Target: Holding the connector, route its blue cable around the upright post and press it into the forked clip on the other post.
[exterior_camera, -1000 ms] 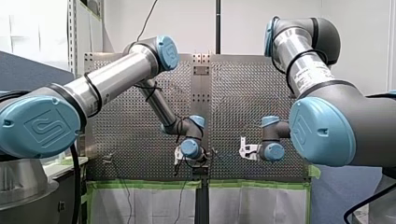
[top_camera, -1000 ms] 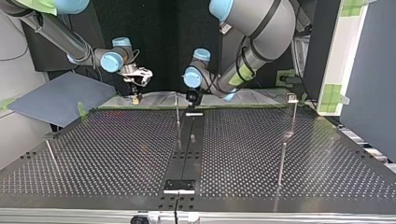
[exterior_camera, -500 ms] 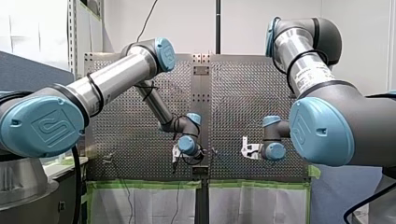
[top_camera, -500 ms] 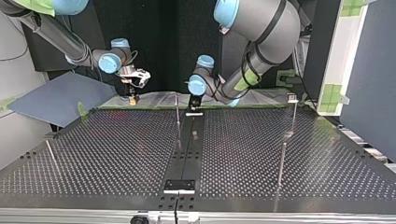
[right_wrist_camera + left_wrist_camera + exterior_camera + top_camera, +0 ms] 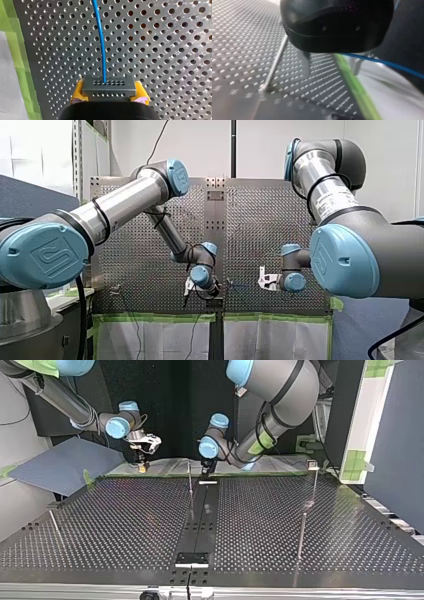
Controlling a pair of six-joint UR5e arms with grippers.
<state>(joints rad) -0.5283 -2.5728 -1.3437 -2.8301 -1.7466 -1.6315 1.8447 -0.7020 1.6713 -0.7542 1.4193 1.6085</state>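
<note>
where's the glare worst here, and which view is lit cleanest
Left wrist view: the table holes gleam as bright streaks, and the left gripper is dark. Top view: the table shines, mirroring the post, and the backdrop is black. Right wrist view: even light on the connector and blue cable.

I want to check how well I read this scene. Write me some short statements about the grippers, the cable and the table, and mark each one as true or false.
1. My right gripper holds the connector between yellow pads. True.
2. The cable leaving the connector is red. False: it is a blue cable.
3. Green tape runs along the edge of the perforated table. True.
4. In the top view, my left arm comes in at the left. False: it comes in at the right.
5. In the top view, both grippers are at the table's near edge. False: my left gripper and my right gripper are at its far edge.
</note>
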